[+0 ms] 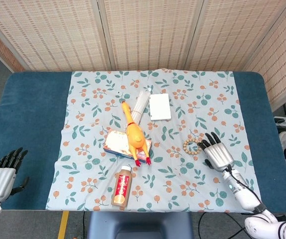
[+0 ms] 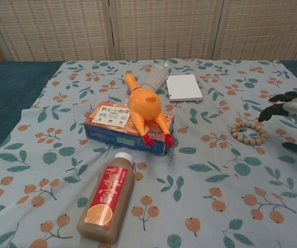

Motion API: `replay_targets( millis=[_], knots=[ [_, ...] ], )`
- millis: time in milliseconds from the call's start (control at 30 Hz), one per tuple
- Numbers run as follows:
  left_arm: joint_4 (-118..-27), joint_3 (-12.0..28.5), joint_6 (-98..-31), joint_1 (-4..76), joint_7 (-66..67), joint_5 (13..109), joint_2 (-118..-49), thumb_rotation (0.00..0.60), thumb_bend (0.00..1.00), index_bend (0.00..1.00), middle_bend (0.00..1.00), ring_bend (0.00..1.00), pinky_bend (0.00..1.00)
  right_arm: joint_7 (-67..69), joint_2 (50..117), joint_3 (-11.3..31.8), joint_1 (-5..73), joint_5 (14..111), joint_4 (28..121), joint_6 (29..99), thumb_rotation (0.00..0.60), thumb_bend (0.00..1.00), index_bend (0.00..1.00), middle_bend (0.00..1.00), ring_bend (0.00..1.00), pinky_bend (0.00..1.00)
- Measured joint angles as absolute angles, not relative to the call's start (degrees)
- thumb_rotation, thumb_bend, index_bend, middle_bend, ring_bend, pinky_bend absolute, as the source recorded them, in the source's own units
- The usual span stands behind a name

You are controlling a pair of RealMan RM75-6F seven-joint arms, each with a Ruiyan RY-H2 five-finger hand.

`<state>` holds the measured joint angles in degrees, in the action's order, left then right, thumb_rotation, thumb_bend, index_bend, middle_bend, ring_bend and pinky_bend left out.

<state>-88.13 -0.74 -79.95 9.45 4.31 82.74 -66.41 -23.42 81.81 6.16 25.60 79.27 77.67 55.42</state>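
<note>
My right hand point(image 1: 217, 154) point(image 2: 293, 113) hovers open just right of a wooden bead bracelet point(image 1: 192, 146) point(image 2: 248, 132), fingers spread and pointing toward it, holding nothing. My left hand point(image 1: 2, 173) stays open at the table's near left corner on the blue surface, far from everything. A rubber chicken point(image 1: 134, 134) point(image 2: 144, 106) lies across a flat box point(image 1: 115, 143) point(image 2: 122, 129). A juice bottle point(image 1: 122, 185) point(image 2: 107, 197) lies on its side near the front edge.
A white pad point(image 1: 160, 106) point(image 2: 184, 87) and a clear bundle of straws point(image 1: 140, 103) point(image 2: 156, 77) lie further back. A floral cloth point(image 1: 93, 114) covers the blue table point(image 1: 28, 114). Woven screens stand behind.
</note>
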Motion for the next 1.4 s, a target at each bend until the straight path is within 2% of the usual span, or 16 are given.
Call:
replay_targets(
  millis=[233, 600, 733, 867, 1000, 1400],
  knots=[
    [-88.03, -0.5, -79.7, 9.38, 4.35, 82.69, -66.51, 0.6, 0.41, 0.0, 0.0, 0.0, 0.13, -24.48, 83.98, 5.96, 26.9, 78.48, 75.45, 54.6, 0.6, 0.3, 0.34, 0.28, 0.0, 0.0],
    [-89.14, -0.24, -78.08, 9.32, 5.38, 81.65, -65.9, 0.6, 0.41, 0.0, 0.0, 0.0, 0.13, -29.32, 86.95, 5.56, 29.45, 74.89, 73.43, 51.82, 0.6, 0.3, 0.34, 0.3, 0.0, 0.0],
    [-89.22, -0.09, -77.98, 9.23, 5.38, 81.53, -65.77, 0.6, 0.41, 0.0, 0.0, 0.0, 0.13, -31.12, 87.6, 5.41, 30.11, 73.21, 73.51, 51.01, 0.6, 0.3, 0.39, 0.35, 0.0, 0.0],
    [-89.31, 0.06, -77.7, 9.19, 5.13, 81.28, -65.71, 0.6, 0.41, 0.0, 0.0, 0.0, 0.14, -31.74, 88.34, 5.23, 30.21, 72.29, 73.27, 51.77, 0.6, 0.38, 0.46, 0.41, 0.02, 0.0],
    [-90.04, 0.07, -76.36, 9.33, 3.53, 80.77, -65.18, 0.6, 0.42, 0.0, 0.0, 0.0, 0.14, -33.33, 88.79, 4.88, 30.48, 70.78, 73.08, 51.56, 0.6, 0.39, 0.54, 0.46, 0.07, 0.0],
    [-90.68, 0.28, -75.37, 9.37, 2.07, 80.27, -64.47, 0.6, 0.42, 0.0, 0.0, 0.0, 0.15, -29.9, 87.59, 5.46, 30.69, 67.63, 76.78, 50.9, 0.6, 0.59, 0.67, 0.56, 0.17, 0.0]
  ],
)
